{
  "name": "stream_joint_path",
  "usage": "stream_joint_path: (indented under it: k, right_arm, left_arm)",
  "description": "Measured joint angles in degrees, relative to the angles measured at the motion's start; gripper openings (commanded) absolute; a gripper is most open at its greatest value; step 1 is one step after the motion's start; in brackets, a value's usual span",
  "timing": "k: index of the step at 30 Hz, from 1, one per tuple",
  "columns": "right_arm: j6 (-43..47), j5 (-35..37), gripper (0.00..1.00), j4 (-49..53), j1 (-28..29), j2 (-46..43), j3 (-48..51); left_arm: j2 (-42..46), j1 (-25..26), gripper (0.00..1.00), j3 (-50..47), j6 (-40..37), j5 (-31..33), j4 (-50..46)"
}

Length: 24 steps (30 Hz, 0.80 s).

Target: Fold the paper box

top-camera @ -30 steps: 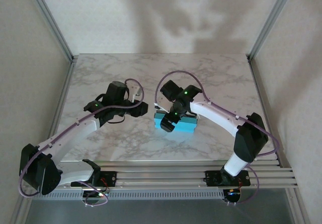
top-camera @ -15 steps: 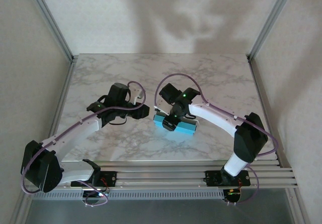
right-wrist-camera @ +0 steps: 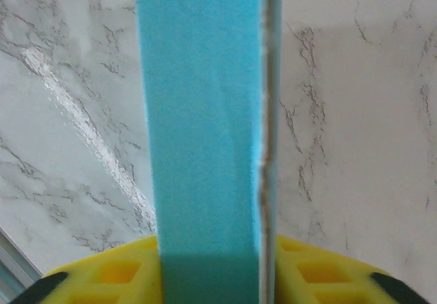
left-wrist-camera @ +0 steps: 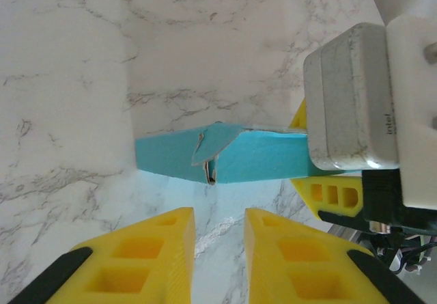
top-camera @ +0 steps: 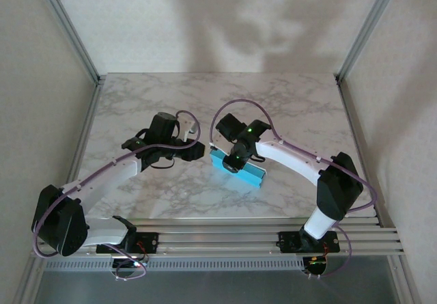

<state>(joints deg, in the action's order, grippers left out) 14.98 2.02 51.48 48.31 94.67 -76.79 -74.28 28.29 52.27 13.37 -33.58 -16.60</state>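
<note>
The paper box (top-camera: 244, 171) is a turquoise card piece lying on the marble table (top-camera: 287, 106) near the middle. My right gripper (top-camera: 234, 162) is shut on its left part. In the right wrist view the paper box (right-wrist-camera: 201, 113) runs up as a narrow turquoise strip with a pale edge, clamped between the yellow fingers (right-wrist-camera: 116, 273). My left gripper (top-camera: 199, 150) sits just left of the box. In the left wrist view its jaws (left-wrist-camera: 220, 216) stand a little apart with only marble between them, and the paper box (left-wrist-camera: 171, 159) lies beyond the tips, a small flap sticking up.
The right arm's pale wrist block (left-wrist-camera: 351, 106) and yellow finger (left-wrist-camera: 334, 195) crowd the box's right end. Metal frame posts (top-camera: 82, 51) stand at the table's back corners and a rail (top-camera: 225, 239) runs along the near edge.
My right gripper has closed onto the box, which now stands narrower and more tilted. My left gripper has moved right toward the box's left end and its jaws have narrowed.
</note>
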Motion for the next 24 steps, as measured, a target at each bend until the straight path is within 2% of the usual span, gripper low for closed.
stream_joint_path:
  k: [5, 14, 21, 24]
  right_arm:
    - [-0.39, 0.35, 0.31, -0.11, 0.0, 0.0, 0.0]
    - [-0.44, 0.37, 0.3, -0.13, 0.0, -0.02, 0.0]
    - [-2.08, 1.4, 0.28, -0.28, -0.28, -0.33, 0.2]
    - [-2.47, 1.49, 0.28, -0.24, -0.39, -0.42, 0.31]
  left_arm:
    - [-1.46, 0.0, 0.27, 0.0, -0.07, -1.11, 1.86]
    - [-6.38, 0.0, 0.35, 2.69, -3.43, -4.37, 2.84]
    - [-9.84, 0.0, 0.37, 6.93, -7.41, -5.14, -0.02]
    - [-10.67, -0.02, 0.4, 8.02, -8.79, -5.01, -1.16]
